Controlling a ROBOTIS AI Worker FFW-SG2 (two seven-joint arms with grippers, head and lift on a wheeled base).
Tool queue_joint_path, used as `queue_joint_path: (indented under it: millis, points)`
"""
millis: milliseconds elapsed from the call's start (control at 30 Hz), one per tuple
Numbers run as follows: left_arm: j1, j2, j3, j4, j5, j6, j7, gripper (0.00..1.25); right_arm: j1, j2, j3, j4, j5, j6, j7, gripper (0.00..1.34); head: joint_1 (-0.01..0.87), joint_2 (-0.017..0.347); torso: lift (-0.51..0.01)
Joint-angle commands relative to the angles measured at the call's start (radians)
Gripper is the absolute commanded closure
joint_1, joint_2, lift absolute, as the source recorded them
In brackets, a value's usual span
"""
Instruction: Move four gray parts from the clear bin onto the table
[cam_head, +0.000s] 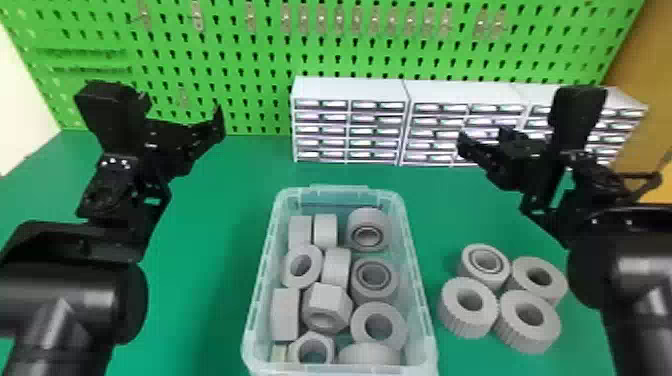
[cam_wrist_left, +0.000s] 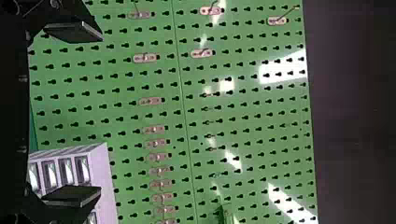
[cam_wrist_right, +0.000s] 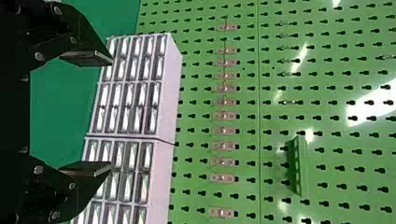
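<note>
Looking in the head view, I see four gray parts (cam_head: 530, 338) together on the table (cam_head: 210, 260), just to the right of the clear bin (cam_head: 423, 305), which holds more. I judge the task done, so a miscount could make me take a fifth. In the left wrist view, my left gripper (cam_wrist_left: 100, 114) is wide open and empty. In the right wrist view, my right gripper (cam_wrist_right: 111, 114) is also well open, holding nothing; lowering it carelessly could push the grouped parts apart.
</note>
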Motion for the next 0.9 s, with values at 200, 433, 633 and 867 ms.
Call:
queue_joint_path:
  millis: [200,433,633,867]
  points:
    - [0.003,0.002,0.0,0.006,0.004,0.0,0.0,0.13,0.01,-0.007,0.003,0.0,-0.005,0.0,0.001,0.47,0.686,0.026,-0.05]
    - [0.003,0.006,-0.007,0.014,0.004,0.0,0.0,0.13,0.027,-0.01,-0.005,-0.001,-0.015,0.0,0.001,0.47,0.686,0.026,-0.05]
    - [0.006,0.009,-0.015,0.018,0.009,0.0,0.0,0.13,0.043,-0.01,-0.019,-0.003,-0.015,0.0,0.0,0.47,0.686,0.026,-0.05]
    - [0.0,0.015,-0.021,0.018,0.012,0.0,0.0,0.13,0.05,-0.013,-0.034,-0.014,-0.02,0.0,0.001,0.47,0.686,0.026,-0.05]
